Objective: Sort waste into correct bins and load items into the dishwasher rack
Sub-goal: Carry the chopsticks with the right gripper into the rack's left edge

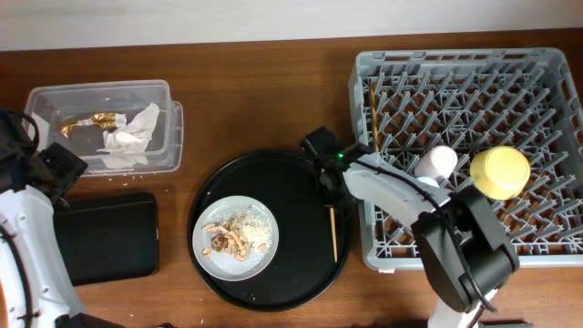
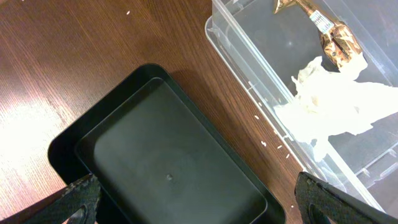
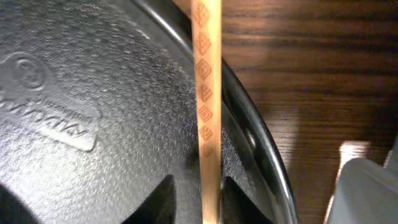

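Presently, right gripper (image 3: 202,204) jaws, narrowly parted, are straddling a thin wooden chopstick (image 3: 207,93) on the large round black tray (image 3: 74,93); left gripper (image 2: 200,202) is gaping wide.

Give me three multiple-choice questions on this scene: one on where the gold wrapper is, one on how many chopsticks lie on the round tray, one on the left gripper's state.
1. Where is the gold wrapper? A on the plate; B in the clear box; C on the bare table.
2. How many chopsticks lie on the round black tray? A none; B one; C two.
3. The left gripper is: A open; B shut on the plate; C shut on a cup.

Answers: B, the wrapper shows through the box wall. B, the second chopstick lies in the rack. A, its fingers stand wide apart above the shallow black tray.
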{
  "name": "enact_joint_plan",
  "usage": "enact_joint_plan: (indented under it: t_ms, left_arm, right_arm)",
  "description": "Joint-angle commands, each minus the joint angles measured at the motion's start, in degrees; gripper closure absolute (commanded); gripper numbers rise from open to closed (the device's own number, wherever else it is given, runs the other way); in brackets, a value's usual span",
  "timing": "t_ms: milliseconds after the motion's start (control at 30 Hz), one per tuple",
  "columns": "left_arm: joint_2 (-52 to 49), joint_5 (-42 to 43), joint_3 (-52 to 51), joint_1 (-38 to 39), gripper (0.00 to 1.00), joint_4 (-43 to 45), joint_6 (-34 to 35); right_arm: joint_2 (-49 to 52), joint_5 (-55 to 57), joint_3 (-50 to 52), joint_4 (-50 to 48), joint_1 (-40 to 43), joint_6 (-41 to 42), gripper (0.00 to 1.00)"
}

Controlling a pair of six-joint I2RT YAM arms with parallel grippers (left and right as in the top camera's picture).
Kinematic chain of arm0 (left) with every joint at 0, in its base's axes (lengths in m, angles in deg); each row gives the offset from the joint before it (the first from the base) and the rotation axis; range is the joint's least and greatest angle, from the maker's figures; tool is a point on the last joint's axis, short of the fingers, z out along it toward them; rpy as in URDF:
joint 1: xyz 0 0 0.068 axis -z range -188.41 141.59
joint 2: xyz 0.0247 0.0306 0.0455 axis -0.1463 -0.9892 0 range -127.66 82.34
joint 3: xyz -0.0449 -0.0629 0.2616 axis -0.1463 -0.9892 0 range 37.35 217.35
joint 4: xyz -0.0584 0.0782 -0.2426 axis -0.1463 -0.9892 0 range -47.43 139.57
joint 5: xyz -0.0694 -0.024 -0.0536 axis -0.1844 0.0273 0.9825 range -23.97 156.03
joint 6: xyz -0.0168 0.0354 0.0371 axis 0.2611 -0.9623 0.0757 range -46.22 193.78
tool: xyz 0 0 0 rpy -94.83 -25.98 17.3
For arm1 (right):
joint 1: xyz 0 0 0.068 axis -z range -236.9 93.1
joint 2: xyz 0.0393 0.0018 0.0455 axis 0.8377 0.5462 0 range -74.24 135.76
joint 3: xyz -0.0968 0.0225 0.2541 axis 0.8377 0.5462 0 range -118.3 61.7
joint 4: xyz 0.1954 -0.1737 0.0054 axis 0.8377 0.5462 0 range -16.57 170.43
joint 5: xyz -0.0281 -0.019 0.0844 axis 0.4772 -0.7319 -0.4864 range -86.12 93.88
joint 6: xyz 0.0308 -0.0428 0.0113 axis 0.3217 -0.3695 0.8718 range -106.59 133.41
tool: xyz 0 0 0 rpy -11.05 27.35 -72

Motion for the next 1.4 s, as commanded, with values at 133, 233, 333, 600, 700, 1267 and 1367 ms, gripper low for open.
enact_joint_plan:
  t_ms: [133, 233, 333, 600, 700, 1267, 1367]
  left_arm:
    - [0.50, -0.59, 0.15, -0.13, 0.01, 0.09, 0.28]
    - [0.50, -0.61, 0.15, -0.15, 0.01, 0.09, 0.28]
    - [0.50, -0.59, 0.15, -0.13, 0.01, 0.09, 0.28]
    - [0.50, -0.59, 0.15, -0.13, 0.01, 0.09, 0.28]
    - [0.50, -0.59, 0.15, -0.13, 0.01, 0.09, 0.28]
    - [0.50, -0.59, 0.15, -0.13, 0.01, 0.09, 0.28]
    - [0.50, -0.59, 0.15, -0.13, 0.01, 0.09, 0.28]
  right_arm:
    - [-2.99, -0.85, -2.99, 4.83, -0.33, 0.26, 0.96]
    - [-10.25, 1.25, -6.49, 7.45, -0.22, -1.36, 0.96]
    - [-18.71, 12.96, -9.14, 8.87, 1.33, -3.48, 0.96]
    - [-21.33, 20.28, -9.16, -0.76, 15.76, -14.88, 0.96]
    - [-17.33, 10.88, -9.14, -4.44, 19.85, -18.99, 0.96]
    - [-15.80, -9.05, -9.18, -2.25, 21.07, -18.67, 0.27]
    - [-22.40, -15.78, -9.18, 2.08, 21.00, -18.69, 0.27]
